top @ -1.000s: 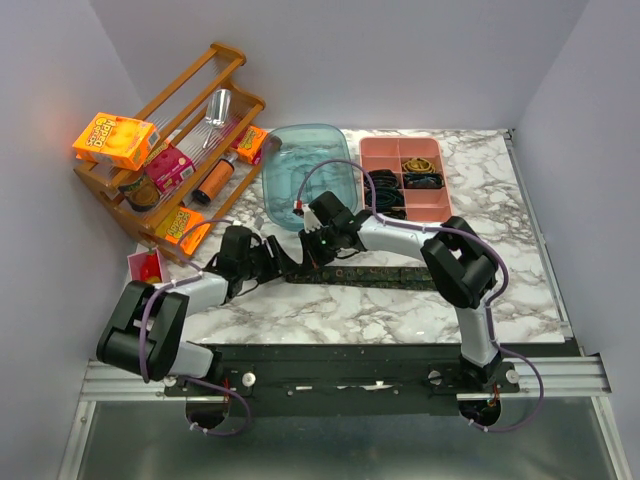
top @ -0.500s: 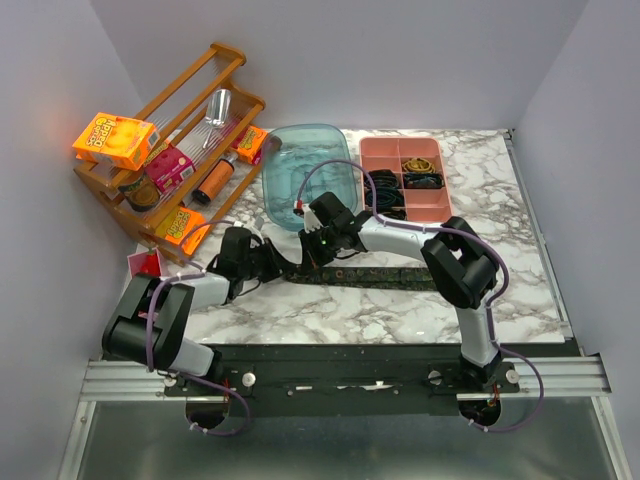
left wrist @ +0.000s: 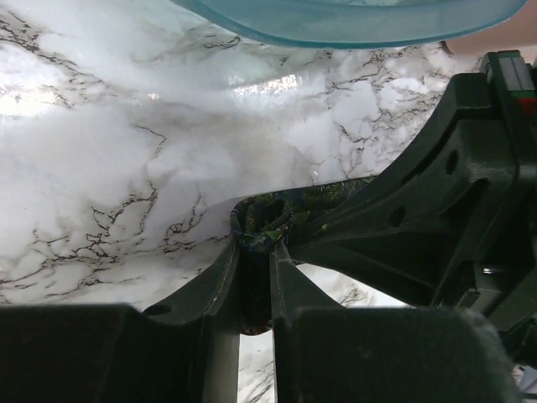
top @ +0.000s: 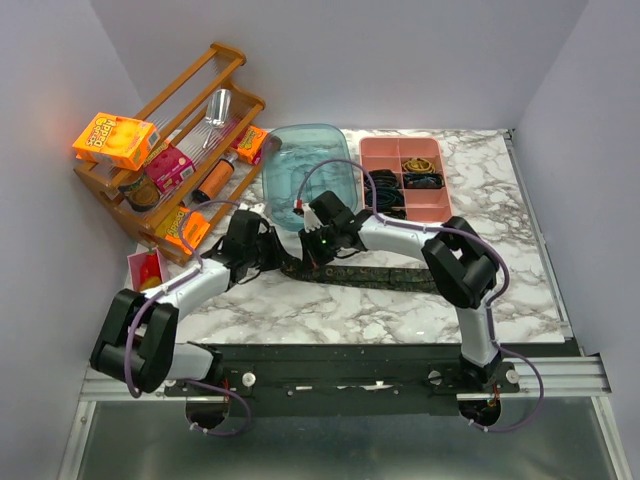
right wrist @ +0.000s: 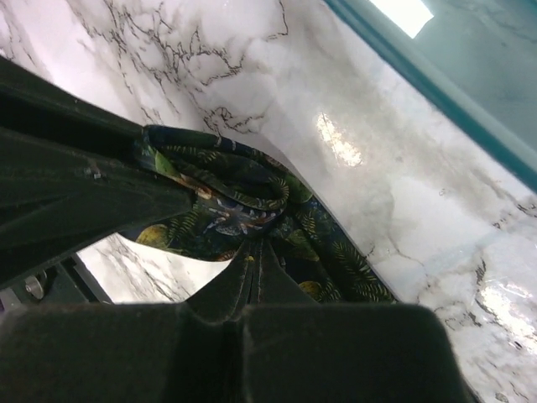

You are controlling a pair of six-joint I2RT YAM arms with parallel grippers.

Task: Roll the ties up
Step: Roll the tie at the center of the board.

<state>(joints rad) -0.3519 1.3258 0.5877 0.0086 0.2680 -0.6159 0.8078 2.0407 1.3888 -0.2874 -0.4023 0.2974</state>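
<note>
Marble tabletop (top: 330, 310) lies bare along the near edge. Tie (top: 390, 276) stretches across mid-table, its left end curled into a small roll. Left gripper (left wrist: 258, 252) pinches that roll, jaws narrow; right gripper (right wrist: 254, 252) clamps tie fabric just beside it. Teal tub (top: 305, 175) sits close behind both.

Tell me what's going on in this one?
Both arms are working on one dark patterned tie lying across the marble table. The left gripper is closed on the tie's curled-up end, and the right gripper pinches the fabric right beside it. Only a small coil is formed; most of the tie lies flat, stretching toward the right.
</note>
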